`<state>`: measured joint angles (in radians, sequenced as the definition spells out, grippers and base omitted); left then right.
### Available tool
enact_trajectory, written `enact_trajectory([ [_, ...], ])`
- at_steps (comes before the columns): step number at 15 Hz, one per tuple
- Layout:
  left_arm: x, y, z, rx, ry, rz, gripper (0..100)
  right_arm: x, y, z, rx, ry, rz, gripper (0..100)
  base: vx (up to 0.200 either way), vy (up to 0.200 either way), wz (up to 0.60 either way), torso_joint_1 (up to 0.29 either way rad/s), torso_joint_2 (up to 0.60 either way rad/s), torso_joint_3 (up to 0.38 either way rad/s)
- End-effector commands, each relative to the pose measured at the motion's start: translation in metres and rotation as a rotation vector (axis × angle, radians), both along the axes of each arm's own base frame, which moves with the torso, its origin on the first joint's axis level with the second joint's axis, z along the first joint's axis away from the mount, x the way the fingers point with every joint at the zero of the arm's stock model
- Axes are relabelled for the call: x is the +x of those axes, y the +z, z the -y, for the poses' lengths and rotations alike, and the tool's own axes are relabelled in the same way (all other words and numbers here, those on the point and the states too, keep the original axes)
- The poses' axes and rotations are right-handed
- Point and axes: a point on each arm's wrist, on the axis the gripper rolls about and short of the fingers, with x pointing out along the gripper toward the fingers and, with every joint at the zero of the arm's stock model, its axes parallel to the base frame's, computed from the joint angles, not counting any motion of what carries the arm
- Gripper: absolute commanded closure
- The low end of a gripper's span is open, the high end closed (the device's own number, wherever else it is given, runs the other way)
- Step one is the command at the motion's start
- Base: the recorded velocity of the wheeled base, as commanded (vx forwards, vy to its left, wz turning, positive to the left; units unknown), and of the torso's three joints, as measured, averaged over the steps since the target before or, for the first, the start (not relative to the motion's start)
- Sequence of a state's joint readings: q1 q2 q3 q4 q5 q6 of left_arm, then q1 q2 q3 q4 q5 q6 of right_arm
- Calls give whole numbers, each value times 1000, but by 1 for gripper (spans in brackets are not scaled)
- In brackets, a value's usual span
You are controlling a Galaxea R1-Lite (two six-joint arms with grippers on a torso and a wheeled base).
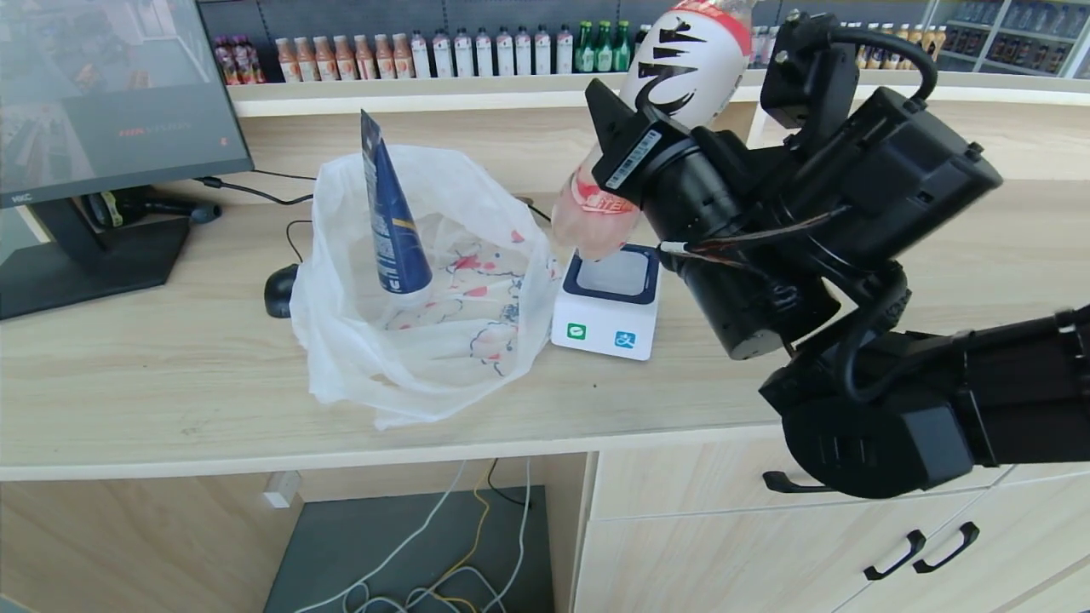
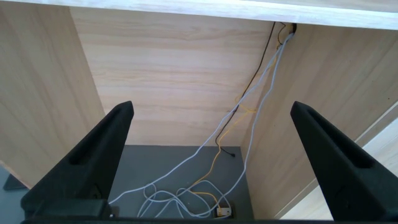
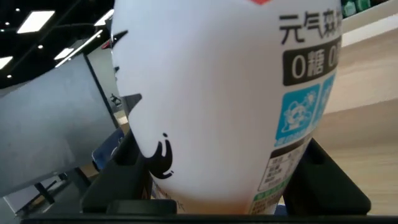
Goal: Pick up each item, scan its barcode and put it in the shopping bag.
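My right gripper (image 1: 634,140) is shut on a clear bottle (image 1: 673,77) with a white, black and red label, held tilted above the counter. The bottle's lower end hangs just over the glass top of the white barcode scanner (image 1: 609,300). In the right wrist view the bottle (image 3: 230,93) sits between the black fingers (image 3: 326,177). A white plastic shopping bag (image 1: 426,281) stands open left of the scanner, with a dark blue tube (image 1: 392,213) upright inside it. My left gripper (image 2: 211,162) is open in front of the counter, facing a wood panel and loose cables.
A monitor (image 1: 111,94) on a black stand occupies the counter's left, with a black mouse (image 1: 279,289) and a handheld scanner (image 1: 162,207) near it. Drink bottles line the back shelf (image 1: 477,53). Drawers (image 1: 920,545) sit below the counter at right; cables (image 1: 443,553) lie underneath.
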<state>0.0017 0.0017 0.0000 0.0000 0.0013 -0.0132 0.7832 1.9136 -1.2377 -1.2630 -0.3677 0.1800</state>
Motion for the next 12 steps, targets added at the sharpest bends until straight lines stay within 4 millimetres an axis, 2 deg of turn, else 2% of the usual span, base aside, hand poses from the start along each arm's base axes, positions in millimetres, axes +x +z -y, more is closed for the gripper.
enact_trajectory([
  [1,0,0,0,-1,0,0,0,-8,3,5,-24,4,33,100,0,0,0,0,0,0],
  [3,0,0,0,-1,0,0,0,-16,0,13,-112,-17,87,100,0,0,0,0,0,0],
  [6,0,0,0,-1,0,0,0,-33,0,25,-305,42,214,100,0,0,0,0,0,0],
  [9,0,0,0,-1,0,0,0,-38,-2,30,-348,17,249,100,0,0,0,0,0,0],
  [12,0,0,0,-1,0,0,0,-42,-31,38,-452,2,287,100,0,0,0,0,0,0],
])
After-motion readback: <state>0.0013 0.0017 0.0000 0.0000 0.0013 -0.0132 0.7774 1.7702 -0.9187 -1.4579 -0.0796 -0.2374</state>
